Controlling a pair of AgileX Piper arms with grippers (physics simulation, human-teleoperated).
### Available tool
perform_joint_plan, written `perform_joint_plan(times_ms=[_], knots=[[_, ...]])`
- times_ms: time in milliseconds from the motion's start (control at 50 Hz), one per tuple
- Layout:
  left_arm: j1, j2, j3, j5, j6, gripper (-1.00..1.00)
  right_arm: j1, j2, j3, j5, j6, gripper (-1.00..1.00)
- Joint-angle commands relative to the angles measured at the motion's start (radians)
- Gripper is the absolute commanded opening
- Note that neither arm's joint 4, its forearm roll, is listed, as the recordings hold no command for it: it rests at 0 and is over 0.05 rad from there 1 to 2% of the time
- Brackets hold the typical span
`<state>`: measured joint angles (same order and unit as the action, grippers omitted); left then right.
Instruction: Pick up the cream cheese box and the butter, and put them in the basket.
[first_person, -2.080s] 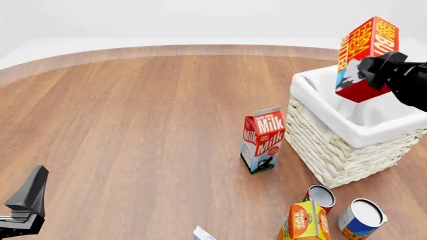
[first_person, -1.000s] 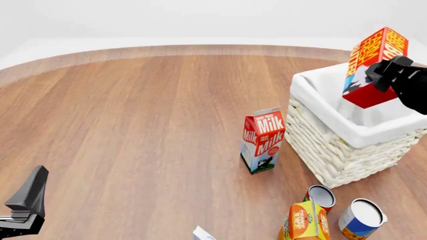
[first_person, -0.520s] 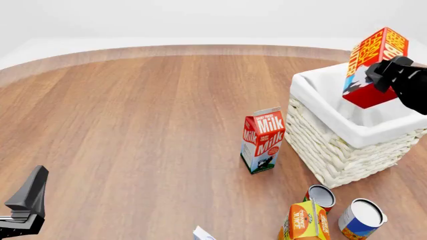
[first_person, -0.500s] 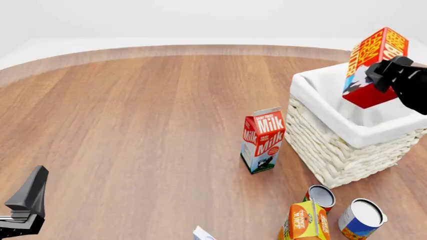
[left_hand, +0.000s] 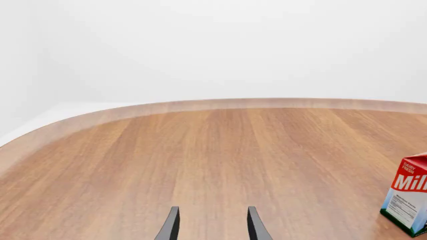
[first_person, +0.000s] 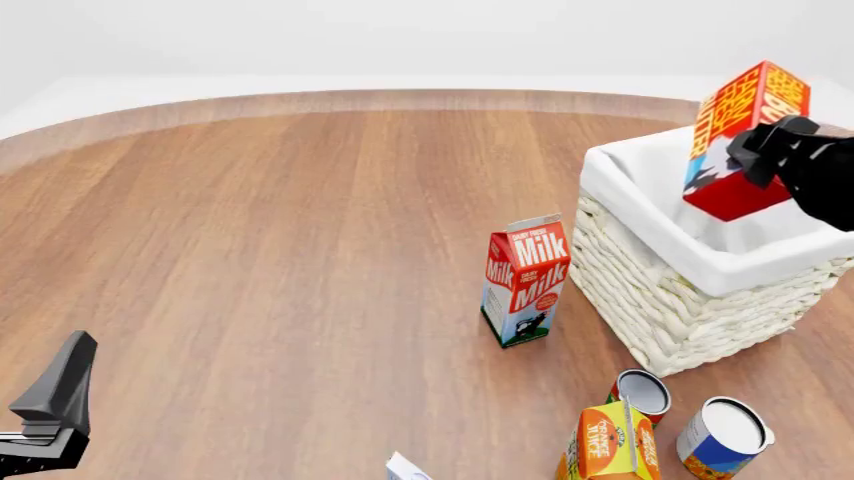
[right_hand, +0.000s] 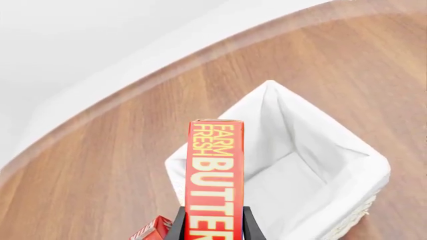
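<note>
The butter (first_person: 742, 138), a red-orange box with yellow lettering and a blue-white side, hangs tilted above the basket (first_person: 667, 300), long axis steeply up, its top leaning right. The right claw (first_person: 774, 152) grips it at mid-length. The left claw (left_hand: 211, 227) stands open above the wooden counter (first_person: 267, 250), holding nothing.

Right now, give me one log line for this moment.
right claw: shut on butter, above basket | left claw: open, idle | cream cheese: on table
</note>
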<state>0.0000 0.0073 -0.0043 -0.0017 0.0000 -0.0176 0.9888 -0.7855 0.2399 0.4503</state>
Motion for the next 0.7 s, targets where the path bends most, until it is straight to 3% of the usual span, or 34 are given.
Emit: perform_joint_plan(times_ms=[20,700], knots=[[0.000,0.000,0.000,0.000,0.000,1.00,-0.001,0.004,-0.022,0.005,0.005,-1.00],[0.000,0.000,0.000,0.000,0.000,1.00,0.016,-0.004,-0.018,0.000,0.010,-1.00]])
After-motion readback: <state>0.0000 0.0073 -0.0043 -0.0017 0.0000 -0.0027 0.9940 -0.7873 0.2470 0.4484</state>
